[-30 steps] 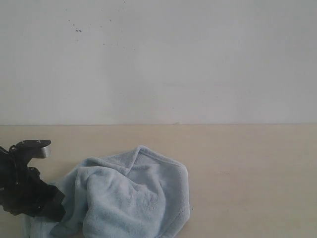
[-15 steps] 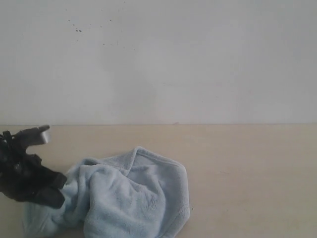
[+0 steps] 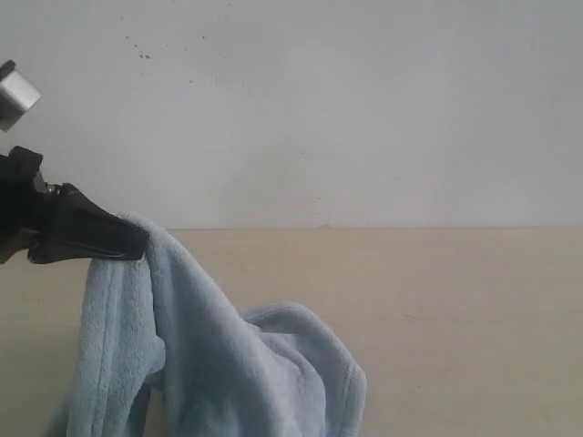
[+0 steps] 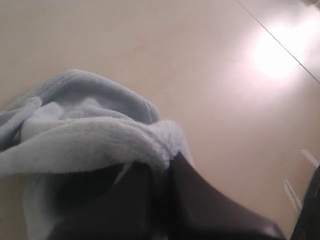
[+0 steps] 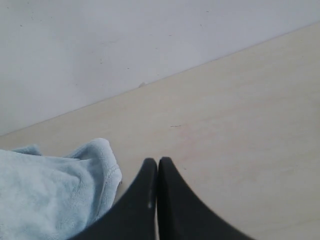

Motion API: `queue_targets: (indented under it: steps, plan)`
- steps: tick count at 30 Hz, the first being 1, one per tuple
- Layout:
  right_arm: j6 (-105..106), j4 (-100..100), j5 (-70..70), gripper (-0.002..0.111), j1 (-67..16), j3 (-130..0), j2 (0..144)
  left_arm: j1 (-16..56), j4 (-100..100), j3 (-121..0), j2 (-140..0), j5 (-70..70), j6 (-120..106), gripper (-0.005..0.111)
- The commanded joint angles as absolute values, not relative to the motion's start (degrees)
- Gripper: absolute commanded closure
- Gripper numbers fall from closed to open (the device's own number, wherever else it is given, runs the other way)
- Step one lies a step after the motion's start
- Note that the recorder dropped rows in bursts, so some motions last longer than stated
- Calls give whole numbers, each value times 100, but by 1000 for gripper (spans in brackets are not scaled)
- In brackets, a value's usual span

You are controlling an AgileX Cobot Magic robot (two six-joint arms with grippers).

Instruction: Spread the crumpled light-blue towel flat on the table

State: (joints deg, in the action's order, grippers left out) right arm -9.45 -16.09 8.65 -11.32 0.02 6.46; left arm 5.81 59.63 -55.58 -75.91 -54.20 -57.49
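Exterior view: L gripper (image 3: 135, 248) clamps towel (image 3: 214, 364) edge high over table (image 3: 455, 319) left side, rest bunched below, R gripper (image 5: 158, 165) closed & empty, so spreading looks barely started, nothing flat yet.

The towel (image 3: 228, 364) pinched in my left hand (image 3: 137, 244) is soft, fleecy cloth, matt, with a stitched hem. Both it and my right hand (image 5: 158, 165) look like smooth dark plastic. The table (image 3: 455, 300) is smooth, wood-toned and faintly glossy. At twelve o'clock, the wall (image 3: 364, 109) is matt white.
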Motion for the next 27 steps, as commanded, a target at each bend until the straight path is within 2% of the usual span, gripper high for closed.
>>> queue_targets:
  steps: [1,6,10,14,18,21,24,27]
  plan:
    - [-919,-1601,690,109,-1130,0,653,590,6209,-5378,-7467,-5375,-5835,103]
    - [-1134,-1614,-476,109,-1130,0,653,590,6420,-5323,-7528,-5332,-5835,103]
    - [-1558,-1614,-804,109,-1130,0,653,590,6420,-5323,-7528,-5385,-5835,103]
    - [-2888,-1614,-1291,109,-1130,0,653,590,6420,-5323,-7528,-5529,-5835,103]
    - [-4820,-1602,-3259,109,-1130,0,653,590,6420,-5323,-7528,-5542,-5835,103]
    - [-5114,-1592,-5093,109,-1130,-25,653,590,6461,-5323,-7528,-5542,-5835,103]
    - [-5537,-1225,-5892,109,-1130,-584,653,590,6534,-5323,-7528,-5542,-5835,103]
    - [-5498,123,-5500,109,-1130,-1670,694,590,6556,-5323,-7528,-5518,-5835,103]
